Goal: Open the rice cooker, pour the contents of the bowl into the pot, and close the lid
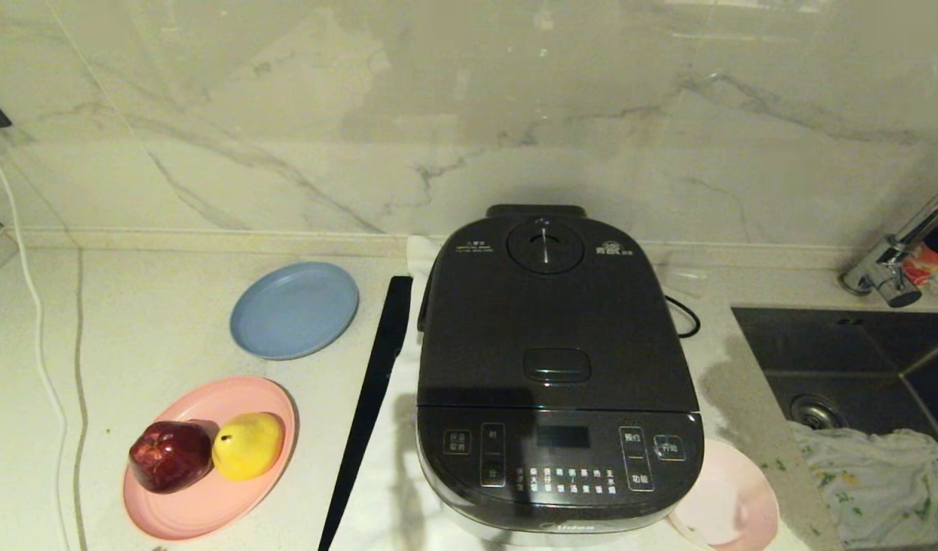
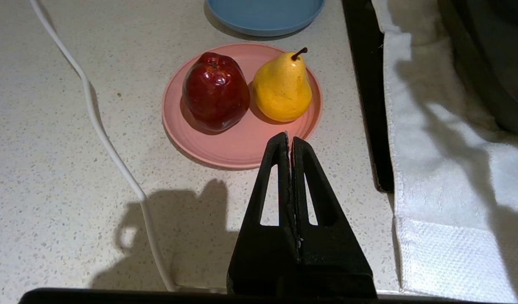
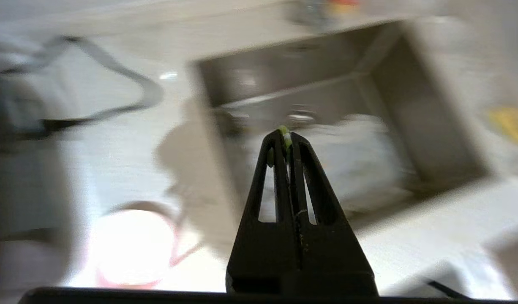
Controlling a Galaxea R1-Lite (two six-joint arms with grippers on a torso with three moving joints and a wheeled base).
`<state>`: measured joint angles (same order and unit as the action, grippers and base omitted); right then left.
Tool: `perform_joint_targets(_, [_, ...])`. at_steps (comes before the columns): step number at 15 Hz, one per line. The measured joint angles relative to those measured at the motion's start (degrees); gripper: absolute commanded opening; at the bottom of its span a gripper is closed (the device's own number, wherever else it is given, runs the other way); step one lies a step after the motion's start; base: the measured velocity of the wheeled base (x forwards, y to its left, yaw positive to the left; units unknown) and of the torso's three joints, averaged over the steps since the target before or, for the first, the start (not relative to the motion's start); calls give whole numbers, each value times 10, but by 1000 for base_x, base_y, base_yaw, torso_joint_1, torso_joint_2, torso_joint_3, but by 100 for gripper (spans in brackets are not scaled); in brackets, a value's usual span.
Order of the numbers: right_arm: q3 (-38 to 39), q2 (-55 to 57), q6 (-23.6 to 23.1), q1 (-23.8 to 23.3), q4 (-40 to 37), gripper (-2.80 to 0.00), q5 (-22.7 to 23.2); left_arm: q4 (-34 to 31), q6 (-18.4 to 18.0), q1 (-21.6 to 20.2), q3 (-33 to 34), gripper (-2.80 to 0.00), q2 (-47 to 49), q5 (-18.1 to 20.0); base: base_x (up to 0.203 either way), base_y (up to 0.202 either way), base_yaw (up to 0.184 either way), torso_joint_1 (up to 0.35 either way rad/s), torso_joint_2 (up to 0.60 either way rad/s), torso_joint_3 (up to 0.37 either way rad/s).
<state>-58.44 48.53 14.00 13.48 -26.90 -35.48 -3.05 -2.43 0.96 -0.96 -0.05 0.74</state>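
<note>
Dark rice cooker (image 1: pixel 558 375), lid (image 1: pixel 555 321) shut; pink bowl (image 1: pixel 733 497) beside its front-right corner.

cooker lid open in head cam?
No, the lid lies flat and shut on the cooker, no pot visible.

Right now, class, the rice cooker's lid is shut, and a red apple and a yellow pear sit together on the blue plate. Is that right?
Not quite. The rice cooker's lid is shut, but the apple and pear sit on the pink plate; the blue plate holds nothing. The head view shows it.
</note>
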Motion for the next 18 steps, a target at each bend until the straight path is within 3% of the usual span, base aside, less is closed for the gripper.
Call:
perform_joint_targets(4, [120, -155, -69, -101, -1, -280, 14, 0, 0, 0, 0, -280, 0, 0, 0, 0, 0, 0, 0, 0])
perform_joint_targets(7, [219, -265, -85, -140, 2, -280, 51, 0, 0, 0, 0, -280, 0, 0, 0, 0, 0, 0, 0, 0])
perform_joint_targets(10, [310, -366, -90, -144, 34, -280, 118, 0, 0, 0, 0, -280, 0, 0, 0, 0, 0, 0, 0, 0])
perform_joint_targets(12, [380, -426, -118, -141, 56, -280, 173, 0, 0, 0, 0, -280, 0, 0, 0, 0, 0, 0, 0, 0])
perform_joint_targets(18, [566, -482, -187, -138, 250, -280, 355, 0, 0, 0, 0, -280, 0, 0, 0, 0, 0, 0, 0, 0])
